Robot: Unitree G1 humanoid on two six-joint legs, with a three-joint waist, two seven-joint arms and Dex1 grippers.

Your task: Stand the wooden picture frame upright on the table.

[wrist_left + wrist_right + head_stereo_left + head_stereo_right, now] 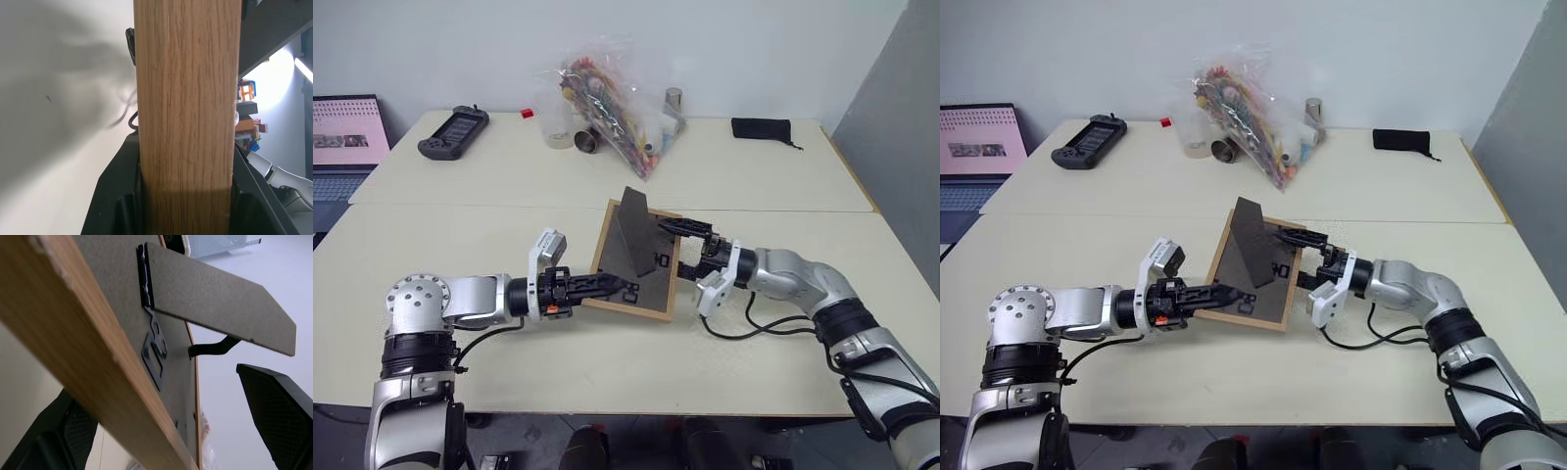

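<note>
The wooden picture frame [651, 279] is in mid-table, tilted, with its dark back panel facing up and its fold-out stand [631, 235] sticking up. My left gripper [625, 287] is shut on the frame's near left edge. In the left wrist view the light-wood edge [188, 98] sits tight between both fingers [117, 196]. My right gripper [672, 250] is open at the frame's right edge, one finger above the back panel and one below. In the right wrist view the wood edge [98, 357] runs between the spread fingers [279, 406] with a gap. The pale table [509, 196] lies beneath.
At the back of the table lie a clear plastic bag of small items [607, 88], a clear cup [558, 122], a metal cup [587, 140], a black controller [453, 132] and a black pouch [761, 128]. A laptop [347, 132] stands at the far left.
</note>
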